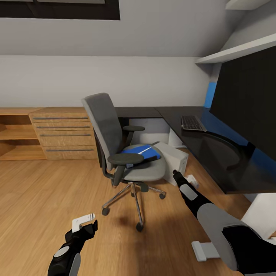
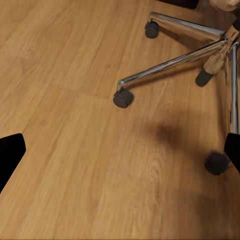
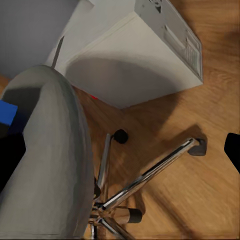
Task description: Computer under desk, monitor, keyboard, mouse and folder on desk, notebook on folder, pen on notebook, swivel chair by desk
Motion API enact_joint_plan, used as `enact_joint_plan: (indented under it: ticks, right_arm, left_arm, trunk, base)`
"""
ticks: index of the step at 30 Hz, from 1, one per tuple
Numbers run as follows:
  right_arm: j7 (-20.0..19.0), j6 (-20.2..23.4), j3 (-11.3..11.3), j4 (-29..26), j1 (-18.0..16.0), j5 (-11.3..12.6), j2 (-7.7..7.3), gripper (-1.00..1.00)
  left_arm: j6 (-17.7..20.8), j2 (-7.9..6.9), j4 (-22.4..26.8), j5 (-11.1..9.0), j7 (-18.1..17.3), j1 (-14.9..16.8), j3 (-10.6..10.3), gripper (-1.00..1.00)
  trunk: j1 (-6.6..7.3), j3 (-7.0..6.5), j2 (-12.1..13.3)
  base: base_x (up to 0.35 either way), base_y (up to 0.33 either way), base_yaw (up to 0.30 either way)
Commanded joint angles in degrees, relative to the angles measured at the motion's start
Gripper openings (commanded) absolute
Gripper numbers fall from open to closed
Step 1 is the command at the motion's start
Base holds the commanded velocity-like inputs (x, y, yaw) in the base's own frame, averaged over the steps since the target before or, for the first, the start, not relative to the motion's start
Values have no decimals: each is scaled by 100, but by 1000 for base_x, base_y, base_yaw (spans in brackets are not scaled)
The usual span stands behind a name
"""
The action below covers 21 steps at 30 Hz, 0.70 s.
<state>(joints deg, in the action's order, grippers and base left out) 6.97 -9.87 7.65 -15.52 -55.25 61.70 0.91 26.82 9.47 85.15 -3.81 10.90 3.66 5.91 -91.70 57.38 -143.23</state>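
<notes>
Here, the bright blue rectangular folder is lying on the grey swivel chair; the open right gripper is hovering beside the seat and risking rolling the chair. The left gripper is hanging open.

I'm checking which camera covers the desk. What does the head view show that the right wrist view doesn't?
Head view alone: the desk with the keyboard and monitor on it, the wooden cabinets, and both arms. Right wrist view alone: the computer's vented side panel close up. Both share: the swivel chair, the blue folder on its seat, and the computer on the floor.
</notes>
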Motion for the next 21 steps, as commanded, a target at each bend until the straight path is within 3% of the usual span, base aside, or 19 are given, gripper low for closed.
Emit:
enact_joint_plan:
  ticks: [1,5,8,21]
  right_arm:
    - [30,86,47,-4,-3,94,-3,100]
    - [25,301,51,-3,-3,539,-8,100]
    - [20,339,52,-3,-3,679,-11,100]
    - [9,345,53,-6,6,733,-29,100]
  left_arm:
    - [29,3,8,-41,27,3,1,100]
    - [29,3,10,-40,23,3,4,100]
    - [32,3,10,-41,26,3,0,100]
    - [34,5,3,-37,26,3,-2,100]
  trunk:
    - [1,6,-2]
    - [1,6,-2]
    - [1,6,-2]
    - [1,6,-2]
  base:
    - [50,0,0]
    - [167,0,0]
    - [127,0,0]
    - [167,0,0]
